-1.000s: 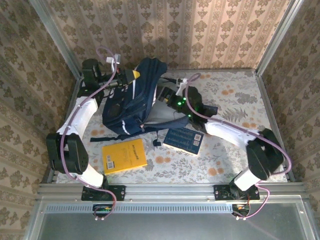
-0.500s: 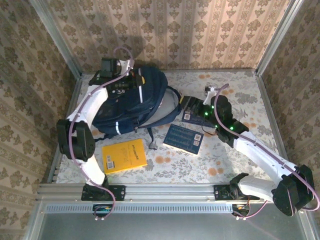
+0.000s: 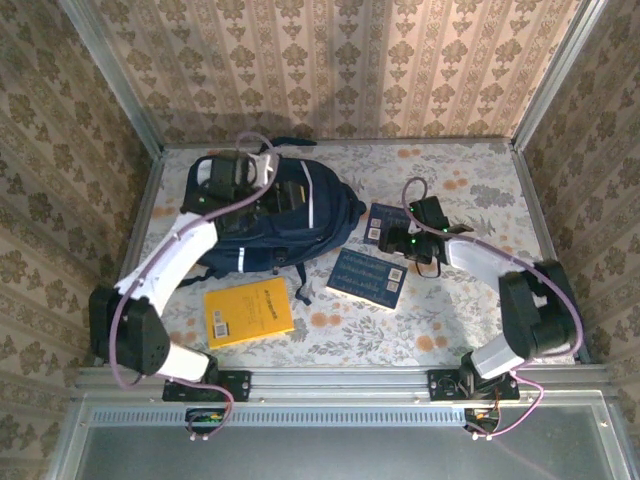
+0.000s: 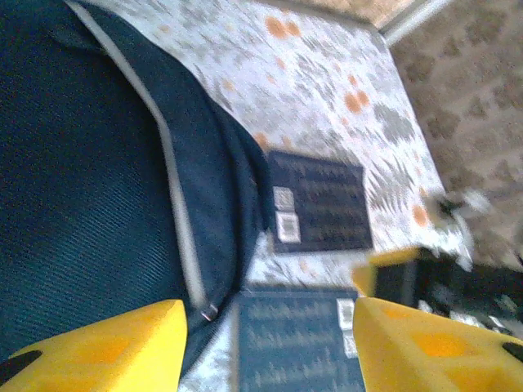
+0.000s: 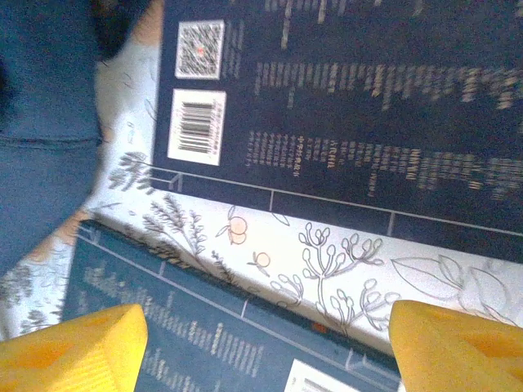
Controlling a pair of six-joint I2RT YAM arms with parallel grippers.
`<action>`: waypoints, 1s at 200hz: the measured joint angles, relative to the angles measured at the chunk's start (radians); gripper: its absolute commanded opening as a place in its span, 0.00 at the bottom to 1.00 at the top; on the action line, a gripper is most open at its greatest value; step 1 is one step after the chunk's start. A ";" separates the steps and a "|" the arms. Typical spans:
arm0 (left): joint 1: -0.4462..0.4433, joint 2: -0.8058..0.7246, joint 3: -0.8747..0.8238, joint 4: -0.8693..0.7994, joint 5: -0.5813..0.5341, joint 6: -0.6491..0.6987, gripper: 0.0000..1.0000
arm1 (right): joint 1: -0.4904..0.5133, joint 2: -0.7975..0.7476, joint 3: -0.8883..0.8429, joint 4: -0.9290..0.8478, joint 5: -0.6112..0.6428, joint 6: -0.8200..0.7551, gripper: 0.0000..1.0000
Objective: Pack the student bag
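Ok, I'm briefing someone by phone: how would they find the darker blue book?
Find the student bag, the big navy backpack at far left. Two blue books lie right of it. The darker book is the farther one, almost black, unlike the lighter blue book in front of it.

My workspace: a table (image 3: 478, 182) spread with orange-and-grey floral cloth, enclosed around me by beige damask-papered walls (image 3: 350, 60) and aluminium corner posts (image 3: 112, 68), evenly lit.

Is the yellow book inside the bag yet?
No, the yellow book lies flat on the table, just on the near side of the student bag, fully outside it.
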 measured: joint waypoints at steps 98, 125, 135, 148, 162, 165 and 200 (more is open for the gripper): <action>-0.231 0.105 -0.277 0.169 0.089 -0.179 0.54 | 0.011 0.079 -0.050 0.104 -0.130 0.025 0.76; -0.230 0.167 -0.278 0.135 0.109 -0.182 0.57 | 0.035 0.026 -0.128 0.167 -0.164 0.063 0.76; -0.230 0.169 -0.278 0.117 0.110 -0.182 0.59 | 0.056 0.006 -0.150 0.175 -0.174 0.074 0.76; -0.231 0.169 -0.278 0.107 0.113 -0.182 0.61 | 0.093 -0.024 -0.185 0.183 -0.184 0.085 0.76; -0.231 0.170 -0.278 0.084 0.113 -0.184 0.61 | 0.129 -0.060 -0.227 0.195 -0.206 0.100 0.76; -0.231 0.170 -0.278 0.078 0.112 -0.184 0.61 | 0.135 -0.067 -0.236 0.197 -0.210 0.103 0.76; -0.231 0.187 -0.317 0.061 0.110 -0.196 0.62 | 0.173 -0.129 -0.315 0.241 -0.265 0.130 0.77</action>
